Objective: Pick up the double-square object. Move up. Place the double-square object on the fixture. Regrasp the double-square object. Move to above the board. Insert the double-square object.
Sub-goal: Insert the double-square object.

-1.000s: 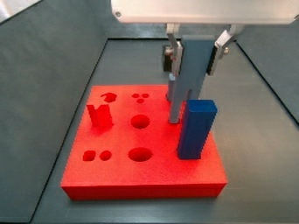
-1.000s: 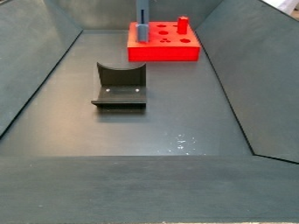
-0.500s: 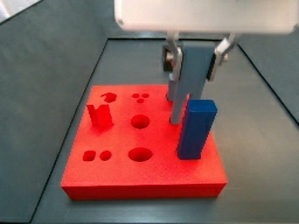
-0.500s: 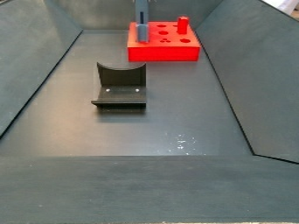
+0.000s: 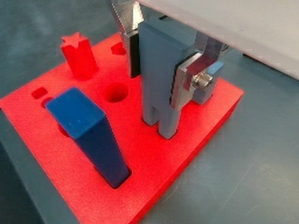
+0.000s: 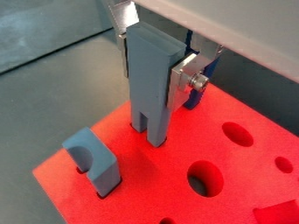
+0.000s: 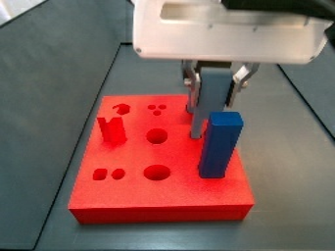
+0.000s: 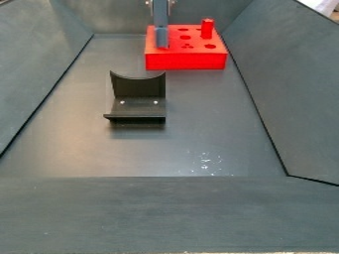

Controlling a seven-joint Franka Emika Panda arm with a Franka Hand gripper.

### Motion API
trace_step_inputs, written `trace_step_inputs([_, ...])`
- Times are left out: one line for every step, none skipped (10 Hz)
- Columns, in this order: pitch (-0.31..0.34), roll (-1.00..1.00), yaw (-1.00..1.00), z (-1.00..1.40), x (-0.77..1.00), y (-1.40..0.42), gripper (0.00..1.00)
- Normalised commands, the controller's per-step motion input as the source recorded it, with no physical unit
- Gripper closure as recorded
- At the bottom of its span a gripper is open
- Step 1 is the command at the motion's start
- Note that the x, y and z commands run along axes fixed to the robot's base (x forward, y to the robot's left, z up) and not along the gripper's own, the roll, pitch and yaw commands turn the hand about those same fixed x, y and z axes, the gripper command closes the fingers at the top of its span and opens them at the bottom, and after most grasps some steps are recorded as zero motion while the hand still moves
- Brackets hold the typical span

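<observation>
The double-square object (image 5: 158, 83), a slim slate grey-blue bar, stands upright with its forked lower end on the red board (image 5: 176, 175). My gripper (image 5: 162, 74) is shut on the bar's upper half, with a silver finger on each side. A wrist view shows the same hold on the double-square object (image 6: 149, 92) by the gripper (image 6: 152, 70), and its foot sits in a hole of the board (image 6: 152, 188). In a side view the gripper (image 7: 211, 88) holds the bar (image 7: 201, 118) over the board (image 7: 157, 191). The dark fixture (image 8: 135, 96) stands on the floor, apart from the board (image 8: 185, 60).
A tall bright-blue block (image 7: 220, 145) stands in the board right beside the bar, also seen as the blue block (image 5: 91, 136). A red notched peg (image 7: 112, 129) stands at the board's other side. A short pale grey-blue peg (image 6: 93, 159) is near one corner. Grey walls enclose the floor.
The gripper has come down with the double-square object. Less of the bar now shows above the board. The blue block and pegs have not moved.
</observation>
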Motion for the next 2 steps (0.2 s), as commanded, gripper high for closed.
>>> trace_step_inputs([-0.027,-0.09,0.00,-0.18,0.00,0.00,1.00])
trace_step_inputs([0.000,0.00,0.00,-0.07,0.00,-0.08,1.00])
